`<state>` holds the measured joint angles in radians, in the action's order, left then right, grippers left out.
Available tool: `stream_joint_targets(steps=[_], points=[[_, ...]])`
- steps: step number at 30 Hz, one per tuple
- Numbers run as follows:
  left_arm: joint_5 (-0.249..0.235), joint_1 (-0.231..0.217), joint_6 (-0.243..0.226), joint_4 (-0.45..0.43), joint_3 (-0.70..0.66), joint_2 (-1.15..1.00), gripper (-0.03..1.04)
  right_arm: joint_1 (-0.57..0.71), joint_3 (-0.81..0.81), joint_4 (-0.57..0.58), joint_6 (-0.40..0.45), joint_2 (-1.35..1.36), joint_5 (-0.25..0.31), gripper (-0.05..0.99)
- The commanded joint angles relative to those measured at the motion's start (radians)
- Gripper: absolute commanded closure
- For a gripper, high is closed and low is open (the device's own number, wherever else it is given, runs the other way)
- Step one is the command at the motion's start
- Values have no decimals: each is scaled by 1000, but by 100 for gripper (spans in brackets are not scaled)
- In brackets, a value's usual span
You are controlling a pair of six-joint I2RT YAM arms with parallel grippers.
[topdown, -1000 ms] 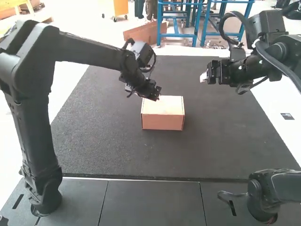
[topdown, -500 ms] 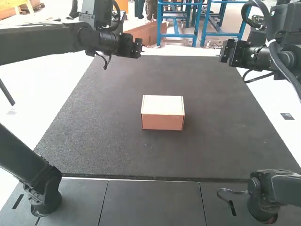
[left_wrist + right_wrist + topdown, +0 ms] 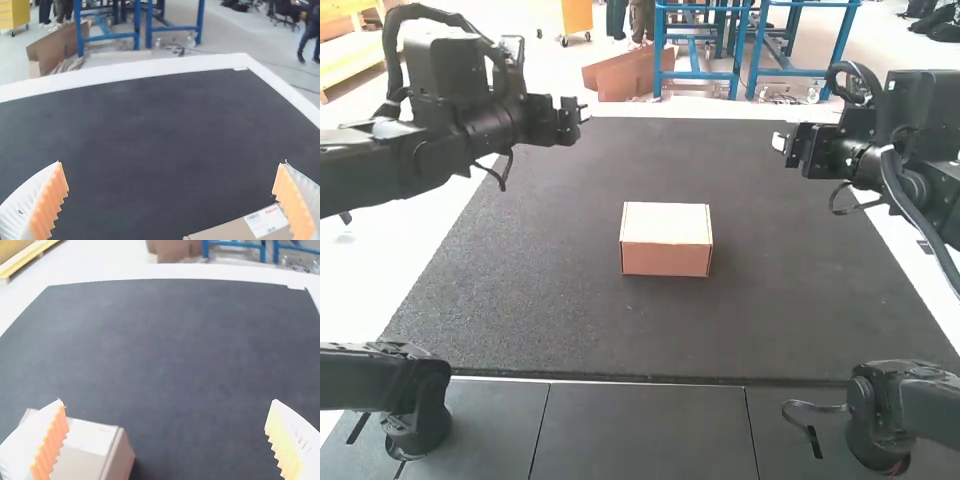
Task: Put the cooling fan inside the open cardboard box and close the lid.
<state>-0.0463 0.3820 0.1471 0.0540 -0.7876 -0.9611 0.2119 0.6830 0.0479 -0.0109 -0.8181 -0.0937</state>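
Item: cardboard box, centre of mat, lid flat shut.
Handling, my guess: light, stiff-walled, crushable; grip opposite side walls.
Left gripper, right gripper: both spread wide, holding nothing, raised well apart from box.
High view gives whole box; left wrist view adds label on top.

Nothing is legible. In the left wrist view the cardboard box carries on its top a white label with a barcode and red print, too small to read.
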Motion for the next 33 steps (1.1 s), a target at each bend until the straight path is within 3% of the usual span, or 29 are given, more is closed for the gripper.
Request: stream_joint_targets(steps=[1,9,14,17,22,25,29,31,33], points=[[26,-38,-34,44,76,88,4,-19,-34,-23,2,57,-40,3],[37,-84,-32,219,338,317,4,-143,-181,-43,12,270,-84,3],[31,-158,-41,233,479,512,4,-209,-275,-46,17,441,-97,3],[29,-190,-76,260,550,648,4,-178,-312,-79,52,487,-54,3],[28,-203,-93,241,633,849,4,-178,-370,-118,66,602,-37,3],[3,-203,-98,193,659,967,4,-183,-373,-120,68,649,-37,3],[0,-232,-103,242,656,963,4,-192,-398,-197,43,678,-29,3],[11,-249,-130,262,666,961,4,-204,-436,-252,9,692,-29,3],[57,-256,-146,274,685,961,4,-220,-474,-303,8,706,-32,3]])
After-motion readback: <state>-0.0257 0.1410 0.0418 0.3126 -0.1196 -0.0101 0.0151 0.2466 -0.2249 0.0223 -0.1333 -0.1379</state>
